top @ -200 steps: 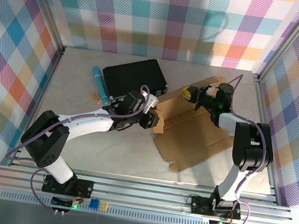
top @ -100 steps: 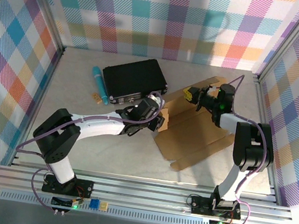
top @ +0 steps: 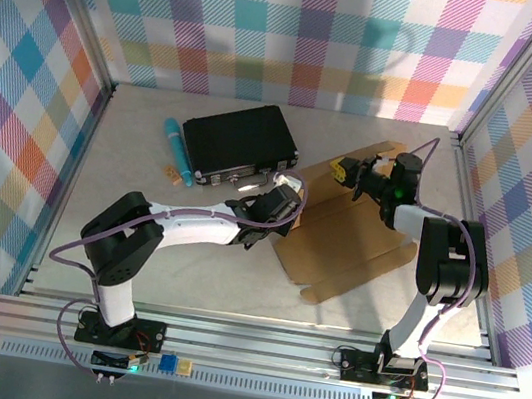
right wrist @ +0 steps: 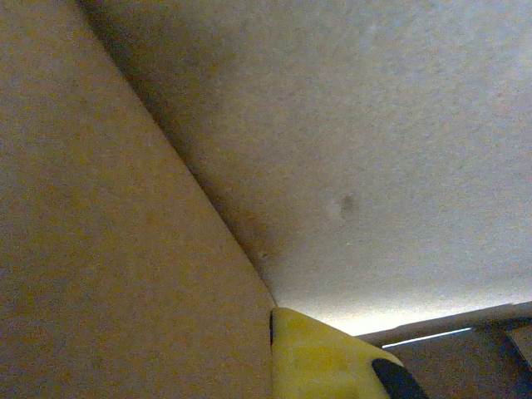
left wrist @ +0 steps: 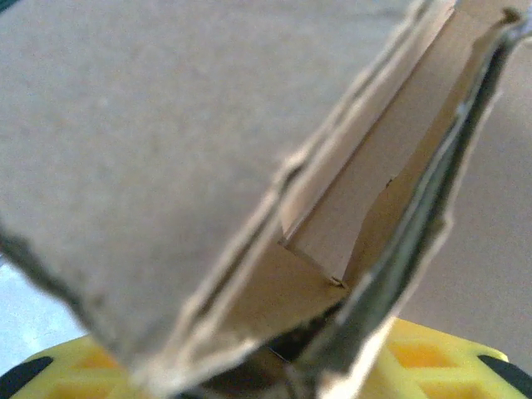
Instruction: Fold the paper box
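The paper box (top: 356, 239) is a brown die-cut cardboard sheet lying mostly flat at centre right of the table. My left gripper (top: 288, 206) is at the sheet's left edge. In the left wrist view two raised cardboard flaps (left wrist: 332, 224) stand between its yellow fingers (left wrist: 436, 353), and the left gripper (left wrist: 274, 370) is about half open, closing on them. My right gripper (top: 348, 172) is at the sheet's far edge. In the right wrist view a cardboard panel (right wrist: 108, 249) presses against one yellow finger (right wrist: 324, 357). The right gripper (right wrist: 270, 337) is shut on that panel, and its other finger is hidden behind the panel.
A black hard case (top: 239, 143) lies just behind my left gripper. A teal tube (top: 176, 152) sits to the case's left. Aluminium posts and checked walls close in the table on three sides, the right one (top: 470, 191) near my right arm.
My left gripper has moved right along the sheet's left edge, taking the flap with it and narrowing slightly. My right gripper has shifted a little to the right, still shut.
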You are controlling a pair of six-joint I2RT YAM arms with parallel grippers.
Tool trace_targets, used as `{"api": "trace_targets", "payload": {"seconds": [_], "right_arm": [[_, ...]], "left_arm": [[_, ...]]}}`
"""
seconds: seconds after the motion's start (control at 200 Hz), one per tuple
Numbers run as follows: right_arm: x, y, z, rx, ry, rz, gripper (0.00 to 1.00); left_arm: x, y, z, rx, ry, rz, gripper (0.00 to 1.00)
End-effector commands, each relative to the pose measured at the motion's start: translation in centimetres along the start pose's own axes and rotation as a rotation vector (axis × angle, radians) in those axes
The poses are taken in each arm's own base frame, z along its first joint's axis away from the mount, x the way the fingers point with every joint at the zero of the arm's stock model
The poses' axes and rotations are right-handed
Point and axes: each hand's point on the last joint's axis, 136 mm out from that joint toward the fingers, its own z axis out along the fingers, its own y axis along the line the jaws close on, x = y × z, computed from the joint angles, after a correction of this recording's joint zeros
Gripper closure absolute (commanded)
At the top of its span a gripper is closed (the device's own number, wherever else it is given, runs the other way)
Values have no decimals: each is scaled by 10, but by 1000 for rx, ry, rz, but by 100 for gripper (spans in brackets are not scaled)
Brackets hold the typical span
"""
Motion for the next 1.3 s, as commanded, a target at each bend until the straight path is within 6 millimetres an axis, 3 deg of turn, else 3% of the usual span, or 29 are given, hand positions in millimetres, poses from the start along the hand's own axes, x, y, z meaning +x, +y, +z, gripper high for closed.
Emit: {"api": "trace_targets", "payload": {"seconds": [0.0,0.355,0.565,0.69,0.955,1.295], "right_arm": [[14,-1,-4,3,51,-43,100],[19,-3,-5,28,64,-18,100],[20,-2,-7,40,59,-7,100],[20,-4,-8,53,50,10,100],[17,0,-12,73,-9,32,100],[14,0,-12,115,-25,106,100]], "left_arm": [[5,11,10,-74,1,-7,55],[-1,1,26,-51,-31,2,67],[2,5,36,-101,-13,-15,83],[5,19,39,-200,16,-33,100],[14,54,35,-466,113,-26,100],[12,64,36,-548,138,-12,100]]}}
